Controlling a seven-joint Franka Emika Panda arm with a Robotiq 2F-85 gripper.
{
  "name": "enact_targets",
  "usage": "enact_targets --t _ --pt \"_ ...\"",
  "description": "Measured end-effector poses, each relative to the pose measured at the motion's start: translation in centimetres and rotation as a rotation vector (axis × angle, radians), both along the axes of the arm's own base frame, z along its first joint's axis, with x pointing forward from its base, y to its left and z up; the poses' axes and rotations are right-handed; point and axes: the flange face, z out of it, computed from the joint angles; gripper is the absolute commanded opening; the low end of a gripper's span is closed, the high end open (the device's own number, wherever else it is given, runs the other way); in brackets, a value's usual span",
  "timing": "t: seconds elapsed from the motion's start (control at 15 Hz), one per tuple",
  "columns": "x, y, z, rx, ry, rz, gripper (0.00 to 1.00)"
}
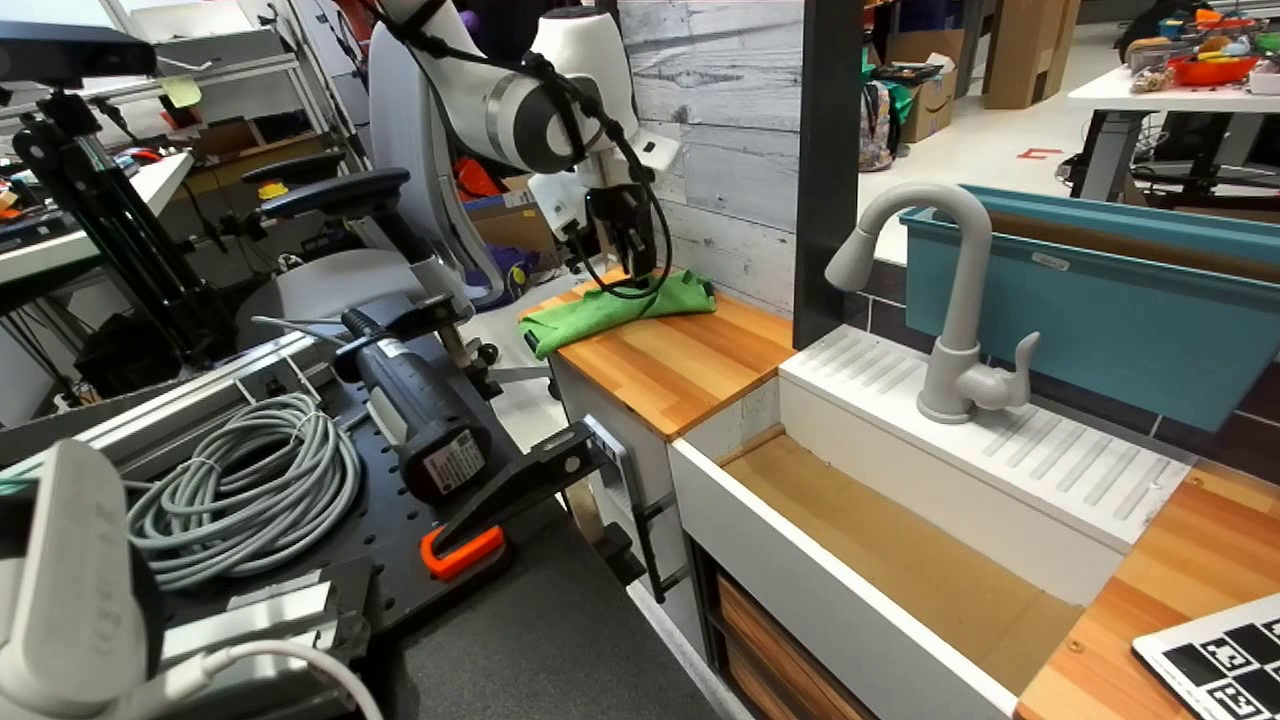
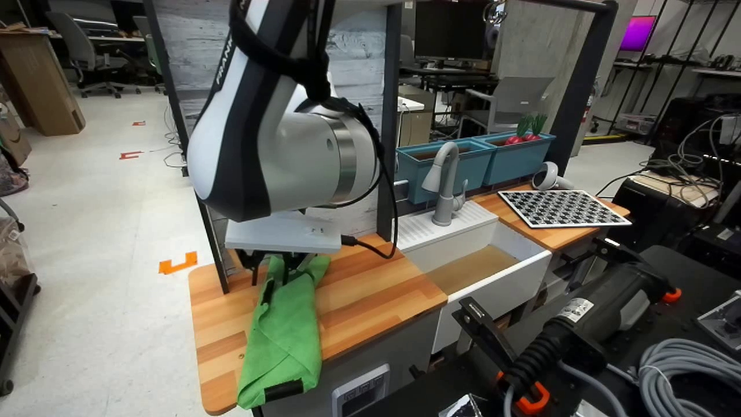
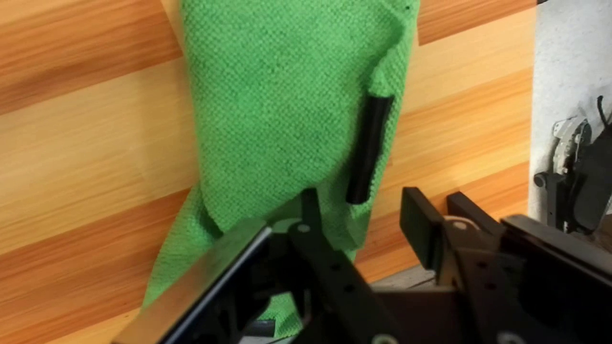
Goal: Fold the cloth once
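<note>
Got a huge white-and-black arm [image 2: 278, 133] hogging the upper left of the frame in an exterior view, with sideways lettering [image 2: 224, 61] along its left edge, readable as FRANK, tail end unclear. Next down, a wooden counter [image 2: 370, 289], lower left to center in an exterior view, butting up against a white sink [image 2: 509, 295] near the middle. Also see a teal planter [image 1: 1100, 320] at right in an exterior view, wearing a small white label [image 1: 1050, 261], too tiny to read. Can find the green cloth [image 2: 286, 347] lower left in an exterior view, folded over lengthwise on the counter and drooping past the front edge at its near end. Then a chunky black tool [image 1: 422, 405], left of center in an exterior view, with a printed label [image 1: 456, 462] full of blurry fine print. As for the claw [image 3: 362, 193], bottom half of the wrist view: released, fingers [image 3: 330, 258] spread with a decent gap, one over cloth, one over wood just past the cloth's right edge. Can't tell about actual contact with the fabric. Tiniest of the lot, a black strip [image 3: 370, 148] along the cloth's right edge, right of center in the wrist view.
</note>
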Motion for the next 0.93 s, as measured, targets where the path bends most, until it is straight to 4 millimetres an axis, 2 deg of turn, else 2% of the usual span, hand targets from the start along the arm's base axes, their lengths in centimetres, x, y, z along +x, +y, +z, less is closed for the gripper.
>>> enact_targets --t 0.2,0.47,0.6,0.8,0.93 --pt "0.0 0.1 0.1 0.002 -0.001 0.001 0.99" --pt "-0.1 0.3 1.8 0.007 -0.011 0.006 1.0" --pt "-0.6 0.1 3.7 0.005 -0.017 0.018 1.0" --pt "-2.1 -0.6 7.7 0.01 -0.042 0.056 1.0" --pt "-2.3 -0.8 8.8 0.008 -0.043 0.059 1.0"
